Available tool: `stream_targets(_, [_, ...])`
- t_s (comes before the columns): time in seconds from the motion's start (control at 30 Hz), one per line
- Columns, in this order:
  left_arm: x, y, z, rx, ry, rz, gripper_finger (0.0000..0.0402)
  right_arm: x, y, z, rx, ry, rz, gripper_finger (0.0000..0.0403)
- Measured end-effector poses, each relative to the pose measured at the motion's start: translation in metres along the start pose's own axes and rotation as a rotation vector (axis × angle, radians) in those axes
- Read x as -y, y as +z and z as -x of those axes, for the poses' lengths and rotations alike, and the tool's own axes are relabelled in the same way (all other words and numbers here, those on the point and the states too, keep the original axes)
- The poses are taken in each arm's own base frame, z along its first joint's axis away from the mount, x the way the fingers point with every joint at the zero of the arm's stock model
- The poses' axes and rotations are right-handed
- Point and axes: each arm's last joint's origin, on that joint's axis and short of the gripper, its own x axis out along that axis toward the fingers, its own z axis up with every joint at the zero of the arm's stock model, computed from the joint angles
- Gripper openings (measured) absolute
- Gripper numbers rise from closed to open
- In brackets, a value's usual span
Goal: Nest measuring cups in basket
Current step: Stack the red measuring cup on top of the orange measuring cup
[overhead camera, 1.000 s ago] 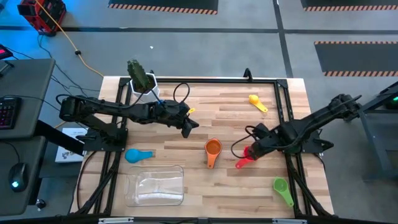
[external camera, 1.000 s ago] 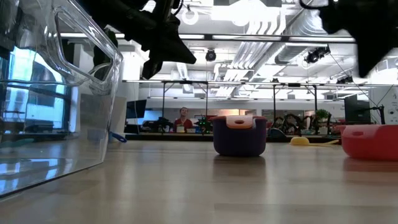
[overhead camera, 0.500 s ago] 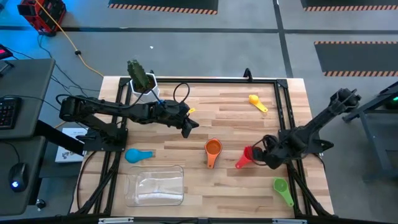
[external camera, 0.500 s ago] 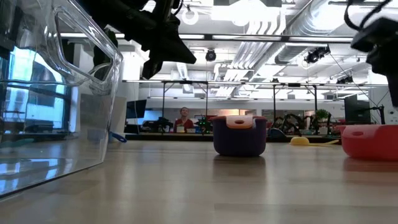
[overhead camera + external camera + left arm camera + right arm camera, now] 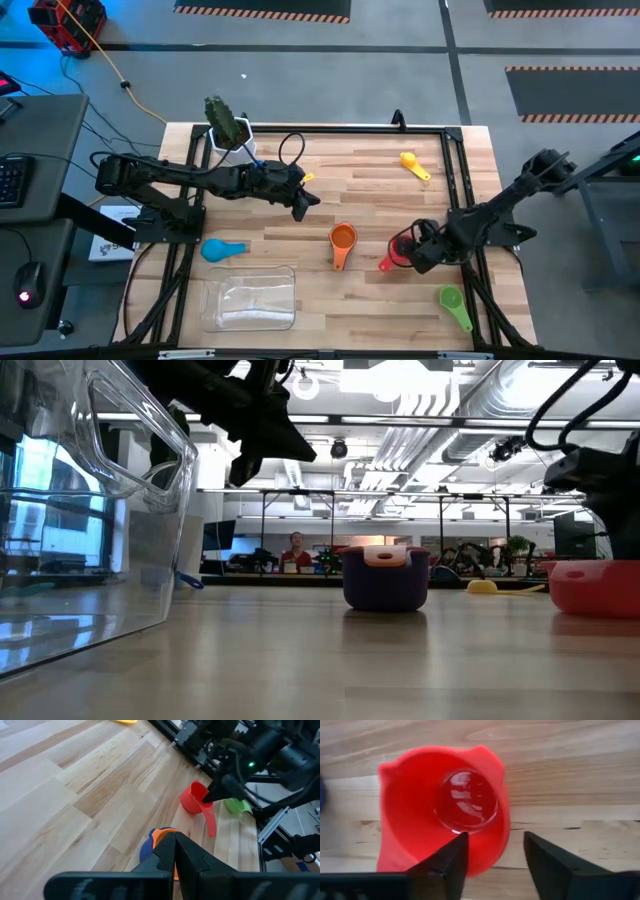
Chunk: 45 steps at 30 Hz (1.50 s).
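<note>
On the wooden table (image 5: 300, 140), the right hand (image 5: 492, 852) is reaching down over the red measuring cup (image 5: 400, 250), its fingers standing apart on either side of the cup's rim, one inside and one outside. The red cup is sitting upright toward the table's right side. The left hand (image 5: 303, 206) is hanging above the table's middle with its fingers pressed together, gripping nothing. An orange cup (image 5: 342, 241) is sitting nested in a dark blue one near the centre. The clear basket (image 5: 250, 298) is lying at the front left, with a light blue cup (image 5: 222, 249) just beside it. A yellow cup (image 5: 413, 163) is lying at the far right, a green cup (image 5: 454, 304) at the front right.
</note>
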Motion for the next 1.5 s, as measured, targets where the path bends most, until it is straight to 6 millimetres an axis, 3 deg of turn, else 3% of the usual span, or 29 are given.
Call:
stream_targets(0.2, [-0.002,0.034,0.029,0.076,-0.127,-0.006,0.0000,0.000,0.000,-0.002,0.015,-0.008,0.025,0.0021])
stream_targets(0.4, [0.004,0.065,0.086,0.271,-0.194,-0.090,0.0000,-0.015,-0.005,0.014,-0.019,0.079,0.060,0.0006])
stream_targets(0.6, [0.007,0.075,0.127,0.435,-0.158,-0.170,0.0000,-0.066,-0.007,0.035,0.012,0.306,0.093,0.0003])
stream_targets(0.83, [0.004,0.074,0.126,0.440,-0.090,-0.173,0.0000,-0.138,0.005,0.025,0.082,0.300,0.178,0.0002])
stream_targets(0.93, [0.001,0.069,0.119,0.379,-0.067,-0.156,0.0000,-0.157,0.014,0.020,0.114,0.199,0.227,0.0001])
stream_targets(1.03, [0.000,0.066,0.116,0.344,-0.059,-0.152,0.0000,-0.163,0.022,0.011,0.104,0.100,0.250,0.0001])
stream_targets(1.5, [0.000,0.062,0.114,0.313,-0.047,-0.157,0.0000,-0.173,0.029,0.000,-0.004,0.123,0.237,0.0009])
